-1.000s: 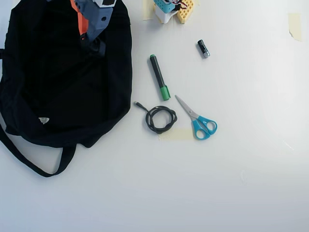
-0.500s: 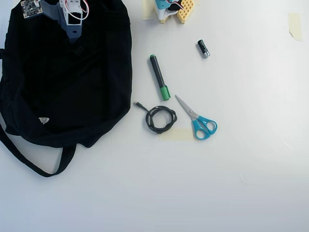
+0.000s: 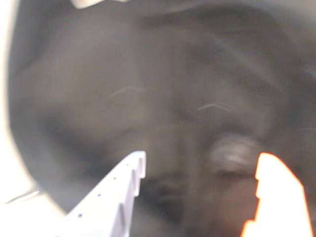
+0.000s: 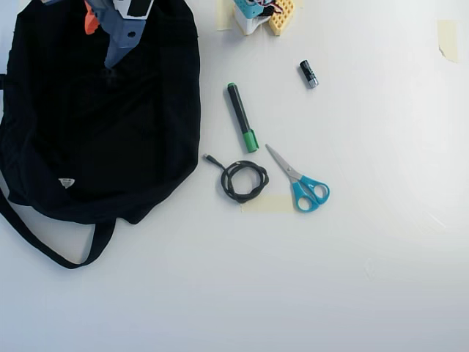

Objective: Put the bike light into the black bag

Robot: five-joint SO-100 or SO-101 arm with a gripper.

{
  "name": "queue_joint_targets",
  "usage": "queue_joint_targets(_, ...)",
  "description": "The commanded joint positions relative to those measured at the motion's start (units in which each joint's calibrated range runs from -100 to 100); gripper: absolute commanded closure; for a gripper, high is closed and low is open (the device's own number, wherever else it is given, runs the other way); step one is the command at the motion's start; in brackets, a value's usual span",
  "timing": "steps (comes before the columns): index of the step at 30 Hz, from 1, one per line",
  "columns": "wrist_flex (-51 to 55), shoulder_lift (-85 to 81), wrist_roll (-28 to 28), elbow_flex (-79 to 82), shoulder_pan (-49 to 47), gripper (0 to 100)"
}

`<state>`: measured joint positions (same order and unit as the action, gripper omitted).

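Observation:
The black bag (image 4: 95, 139) lies at the left of the white table in the overhead view, strap trailing to the lower left, white triangular label near its lower edge. My gripper (image 4: 100, 45) hangs over the bag's upper part. In the wrist view the gripper (image 3: 202, 157) is open, white finger (image 3: 123, 187) and orange finger (image 3: 274, 197) apart, with blurred dark bag fabric (image 3: 123, 89) below. A blurred roundish grey shape (image 3: 232, 155) lies on the fabric between the fingers; I cannot tell whether it is the bike light. The bike light does not show on the table.
To the right of the bag lie a green marker (image 4: 241, 117), a coiled black cable (image 4: 243, 180), blue-handled scissors (image 4: 300, 182) and a short black cylinder with silver tip (image 4: 308, 74). The arm's base (image 4: 262, 15) stands at the top edge.

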<state>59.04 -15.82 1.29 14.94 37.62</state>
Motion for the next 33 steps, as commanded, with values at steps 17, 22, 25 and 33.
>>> queue_joint_targets(17, 14.43, -37.3, 5.73, 22.89, -40.01, 98)
queue_joint_targets(22, 14.09, -49.99, 5.73, 36.28, -42.33, 98)
queue_joint_targets(25, 14.09, -54.97, 5.63, 41.67, -43.6, 98)
queue_joint_targets(33, 14.43, -69.74, 0.02, 59.37, -45.17, 98)
